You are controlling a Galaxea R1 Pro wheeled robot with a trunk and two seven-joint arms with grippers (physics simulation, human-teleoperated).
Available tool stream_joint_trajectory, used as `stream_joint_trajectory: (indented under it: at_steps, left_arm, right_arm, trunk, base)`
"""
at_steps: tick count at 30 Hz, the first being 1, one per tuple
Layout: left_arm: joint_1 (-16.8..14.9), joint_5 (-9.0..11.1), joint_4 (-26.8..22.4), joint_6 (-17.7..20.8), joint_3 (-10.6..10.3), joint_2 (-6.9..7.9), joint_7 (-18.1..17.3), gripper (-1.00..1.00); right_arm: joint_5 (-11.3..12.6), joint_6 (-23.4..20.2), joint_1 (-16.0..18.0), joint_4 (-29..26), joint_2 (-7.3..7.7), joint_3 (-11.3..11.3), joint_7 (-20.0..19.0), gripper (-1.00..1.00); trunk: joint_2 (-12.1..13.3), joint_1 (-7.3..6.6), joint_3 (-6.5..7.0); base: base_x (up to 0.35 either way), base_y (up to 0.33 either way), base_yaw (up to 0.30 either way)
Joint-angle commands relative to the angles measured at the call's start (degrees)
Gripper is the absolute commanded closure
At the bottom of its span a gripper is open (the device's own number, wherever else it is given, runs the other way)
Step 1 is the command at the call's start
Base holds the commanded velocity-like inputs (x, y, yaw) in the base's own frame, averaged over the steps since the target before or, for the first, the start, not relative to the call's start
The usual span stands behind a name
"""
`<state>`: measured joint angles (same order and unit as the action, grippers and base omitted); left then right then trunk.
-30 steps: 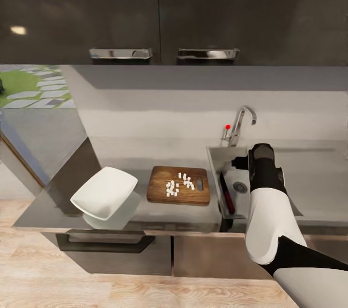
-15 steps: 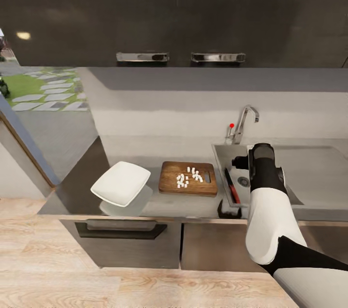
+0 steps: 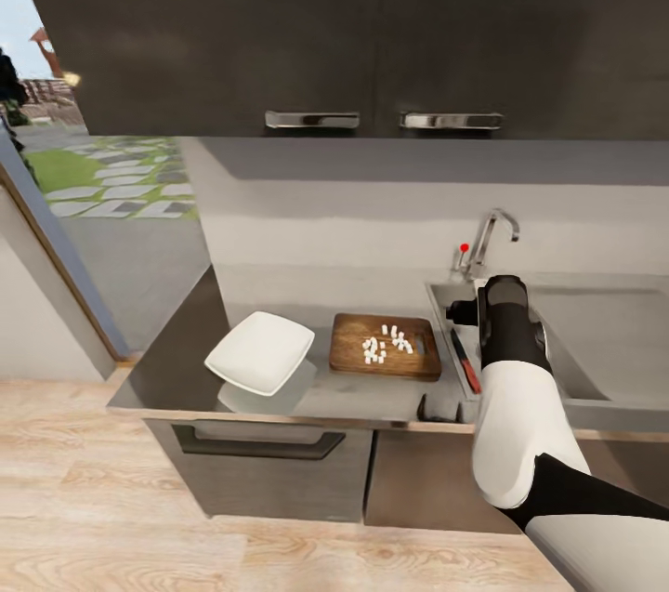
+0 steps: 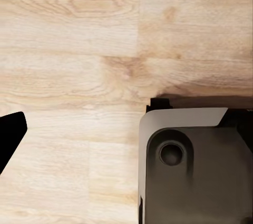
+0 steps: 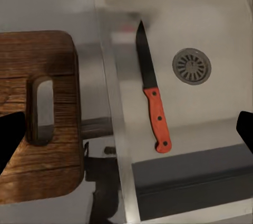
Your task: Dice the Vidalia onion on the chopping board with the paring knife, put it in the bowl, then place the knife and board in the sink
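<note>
Right gripper (image 5: 126,134) spread wide, empty, over the sink (image 3: 595,341); paring knife (image 5: 152,97) lies in the basin, chopping board (image 3: 386,346) with diced onion (image 3: 386,344) at its 9 o'clock; left gripper's state can't be told.

right arm (image 3: 509,388) raised and reaching forward, its gripper (image 5: 126,134) spread wide and holding nothing.

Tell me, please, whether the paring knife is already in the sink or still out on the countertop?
In. The paring knife lies flat on the sink floor beside the drain.
</note>
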<state>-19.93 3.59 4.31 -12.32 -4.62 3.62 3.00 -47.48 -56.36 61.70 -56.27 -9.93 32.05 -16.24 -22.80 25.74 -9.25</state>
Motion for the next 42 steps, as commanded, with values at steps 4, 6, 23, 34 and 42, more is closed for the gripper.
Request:
stream_joint_trajectory:
  at_steps: [4,6,23,34,42]
  left_arm:
    - [-0.11,0.36,0.26,-0.42,-0.48,-0.02,0.08,-1.00]
    - [-0.11,0.36,0.26,-0.42,-0.48,-0.02,0.08,-1.00]
    - [-0.11,0.36,0.26,-0.34,-0.48,-0.05,0.08,-1.00]
    - [-0.11,0.35,0.26,-0.30,-0.48,-0.66,0.08,-1.00]
    - [-0.11,0.33,0.25,-0.25,-0.48,-0.84,0.08,-1.00]
  right_arm:
    - [-0.59,-0.07,0.08,-0.07,-0.07,0.20,-0.55,-1.00]
    - [-0.59,-0.07,0.08,-0.07,-0.07,0.20,-0.55,-1.00]
    - [-0.68,0.16,0.08,-0.07,-0.07,0.20,-0.81,-1.00]
    - [-0.60,8.92,0.08,0.46,-0.07,0.23,-1.02,-1.00]
    - [-0.60,9.92,0.08,0.63,-0.07,0.30,-2.16,-1.00]
  trunk:
    - [-0.12,0.04,0.24]
    - [-0.12,0.04,0.42]
    - [-0.12,0.04,1.11]
    - [-0.12,0.04,1.11]
    - [-0.12,0.04,1.11]
  base:
    - [0.000,0.049,0.087]
    - [0.000,0.016,0.088]
    - [0.000,0.002,0.037]
    - [0.000,0.000,0.000]
    - [0.000,0.000,0.000]
